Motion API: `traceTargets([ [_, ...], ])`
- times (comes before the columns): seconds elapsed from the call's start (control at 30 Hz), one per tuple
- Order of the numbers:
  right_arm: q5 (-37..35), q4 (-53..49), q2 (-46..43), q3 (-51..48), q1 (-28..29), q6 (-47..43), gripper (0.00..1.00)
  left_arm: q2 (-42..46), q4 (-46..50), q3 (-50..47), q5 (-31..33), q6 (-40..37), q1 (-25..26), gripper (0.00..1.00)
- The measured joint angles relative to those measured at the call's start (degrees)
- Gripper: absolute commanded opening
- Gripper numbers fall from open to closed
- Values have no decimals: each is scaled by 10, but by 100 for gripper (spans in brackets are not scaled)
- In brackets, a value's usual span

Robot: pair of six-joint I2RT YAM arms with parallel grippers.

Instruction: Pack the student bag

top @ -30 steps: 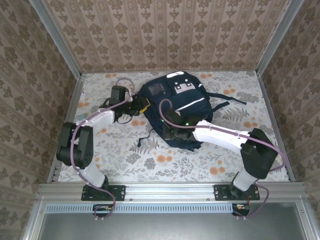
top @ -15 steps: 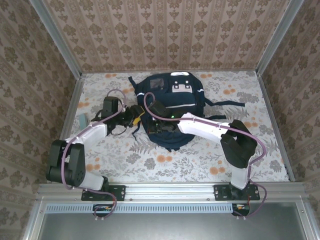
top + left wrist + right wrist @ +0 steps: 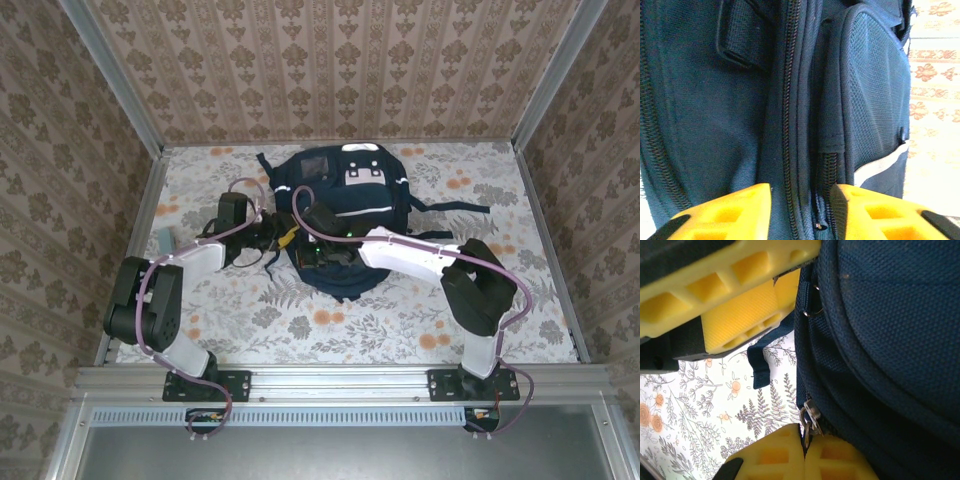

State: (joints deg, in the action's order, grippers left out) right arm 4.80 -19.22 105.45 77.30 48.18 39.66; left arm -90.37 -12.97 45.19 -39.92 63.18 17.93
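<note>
The student bag point(image 3: 350, 205), navy with white stripes and pale patches, lies flat in the middle of the table. My left gripper point(image 3: 283, 237) is at its left side. In the left wrist view its yellow fingers point(image 3: 730, 212) are parted over the student bag point(image 3: 715, 100) along the zip seam point(image 3: 790, 125). My right gripper point(image 3: 312, 256) sits just beside it at the bag's lower left edge. In the right wrist view the right gripper point(image 3: 805, 442) is shut on the metal zip pull point(image 3: 809, 416), with the left gripper's fingers point(image 3: 730, 290) close above.
A small grey-blue object point(image 3: 165, 241) lies by the table's left rail. Dark straps point(image 3: 455, 208) trail from the bag toward the right. A short strap end point(image 3: 759, 365) hangs over the floral cloth point(image 3: 400, 310). Patterned walls enclose three sides.
The bag has shifted left and straightened, then stayed put. The left gripper has moved right onto the bag's edge and is closing its jaws. The right gripper stays shut at the zip.
</note>
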Motion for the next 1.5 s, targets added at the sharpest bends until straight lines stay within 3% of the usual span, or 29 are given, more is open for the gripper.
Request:
traceTargets([
  [0.2,0,13,-19,-20,-2,10,0,-10,-30,2,-7,12,0,24],
  [0.37,4,20,-29,-30,-3,13,0,-16,-50,2,-9,30,0,7],
  [0.57,-13,15,-46,-45,-4,15,0,-16,-62,-2,-15,32,-1,0],
  [1.07,-175,-119,-183,-135,-28,14,0,-16,-41,-1,-23,-4,-30,0],
  [1.33,-183,-144,-210,-141,-75,14,0,-16,9,19,-24,-44,-59,0],
  [1.5,-116,-118,-198,-131,-61,-2,0,0,73,31,-15,-81,-99,31],
])
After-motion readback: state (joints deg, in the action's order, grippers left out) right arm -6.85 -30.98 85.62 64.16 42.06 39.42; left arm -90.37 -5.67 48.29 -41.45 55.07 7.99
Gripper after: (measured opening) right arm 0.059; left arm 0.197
